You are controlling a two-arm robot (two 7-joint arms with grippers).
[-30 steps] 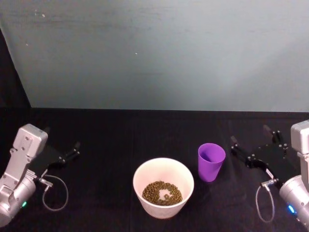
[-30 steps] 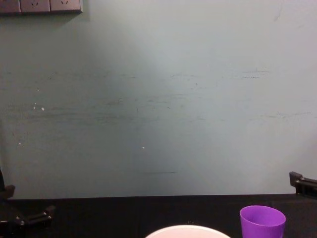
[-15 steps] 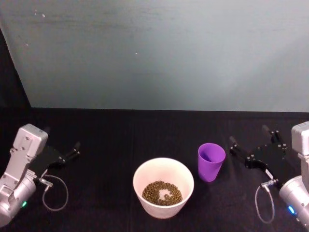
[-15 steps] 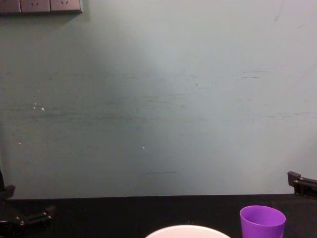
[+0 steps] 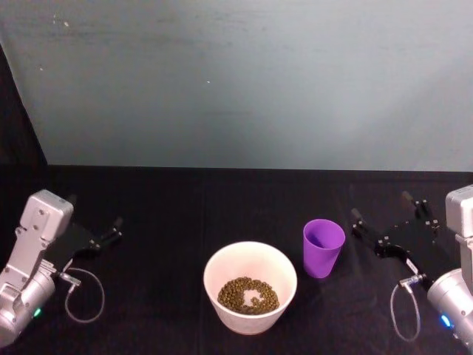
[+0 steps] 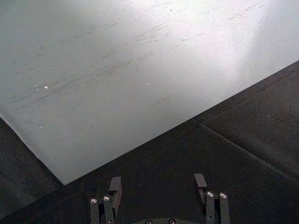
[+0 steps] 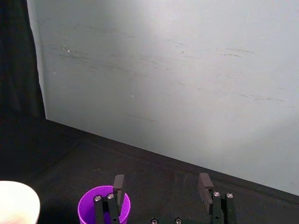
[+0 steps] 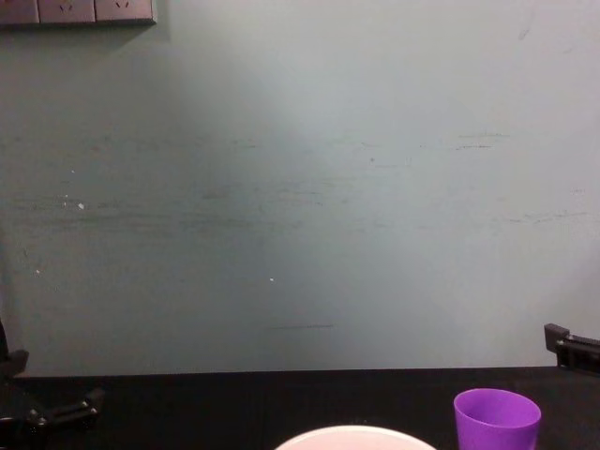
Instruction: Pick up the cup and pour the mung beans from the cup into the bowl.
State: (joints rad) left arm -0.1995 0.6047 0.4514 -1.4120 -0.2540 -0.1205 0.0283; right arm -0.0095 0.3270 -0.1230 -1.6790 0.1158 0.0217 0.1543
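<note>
A small bright purple plastic cup [image 5: 324, 247] stands upright on the black desk [image 5: 185, 207], just beside a wide round white bowl [image 5: 250, 286] that already holds the mung beans [image 5: 248, 294]. The pour looks complete, the cup released. The right end effector [image 5: 389, 221], fingers spread and empty, sits near the cup on its right; the left end effector [image 5: 94, 222], also spread, rests parked well apart. Compared with a second earlier, almost nothing differs: both end effectors have stayed practically still.
</note>
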